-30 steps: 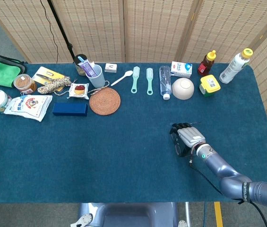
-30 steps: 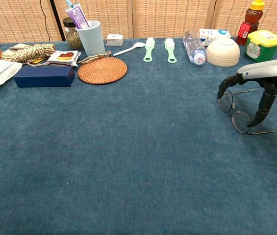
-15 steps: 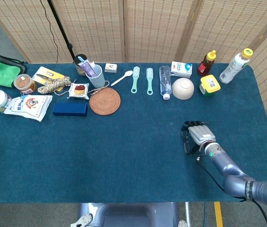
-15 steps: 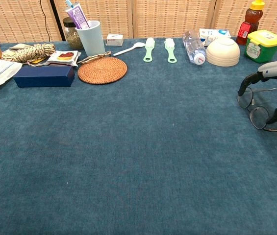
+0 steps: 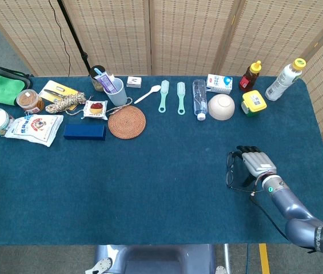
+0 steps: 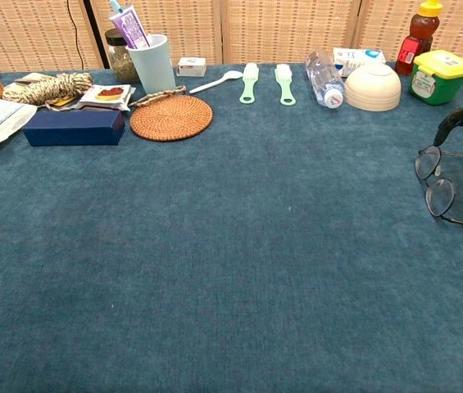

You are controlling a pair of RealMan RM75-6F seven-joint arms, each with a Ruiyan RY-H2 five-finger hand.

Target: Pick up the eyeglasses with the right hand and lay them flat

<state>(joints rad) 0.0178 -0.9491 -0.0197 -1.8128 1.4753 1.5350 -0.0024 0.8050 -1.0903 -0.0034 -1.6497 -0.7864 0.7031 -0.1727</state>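
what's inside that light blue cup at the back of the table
The light blue cup holds a purple-and-white toothpaste tube, standing tilted, with a blue-tipped piece, perhaps a toothbrush, poking up beside it. The cup's wall hides their lower ends and anything at the bottom.

woven screens point(image 5: 150, 34) stand behind the blue-clothed table point(image 5: 150, 182).

The right robot hand point(image 5: 256, 164) lies palm down, low over the surface point(image 5: 150, 177) near its right side, dark fingers point(image 5: 242, 150) curled forward and downward, its grey forearm point(image 5: 290, 202) running back toward the near right corner; only the left robot hand's dark fingertips are in sight.
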